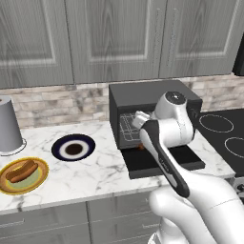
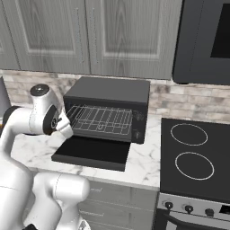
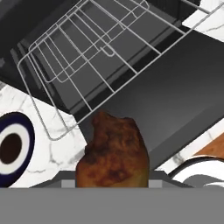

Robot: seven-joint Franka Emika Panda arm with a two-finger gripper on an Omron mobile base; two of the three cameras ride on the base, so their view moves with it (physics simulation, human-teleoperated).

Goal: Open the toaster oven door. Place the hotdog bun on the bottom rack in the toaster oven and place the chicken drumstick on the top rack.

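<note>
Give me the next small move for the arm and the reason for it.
Probably ease the end effector forward toward the top rack. It holds the chicken drumstick just above the lowered toaster oven door, and the rack juts out of the toaster oven right ahead, with no food on it. The hotdog bun lies on its yellow plate.

toaster oven [image 1: 143, 97] right of plates | door [image 2: 92, 152] down on counter | hotdog bun [image 1: 21, 171] far left
</note>
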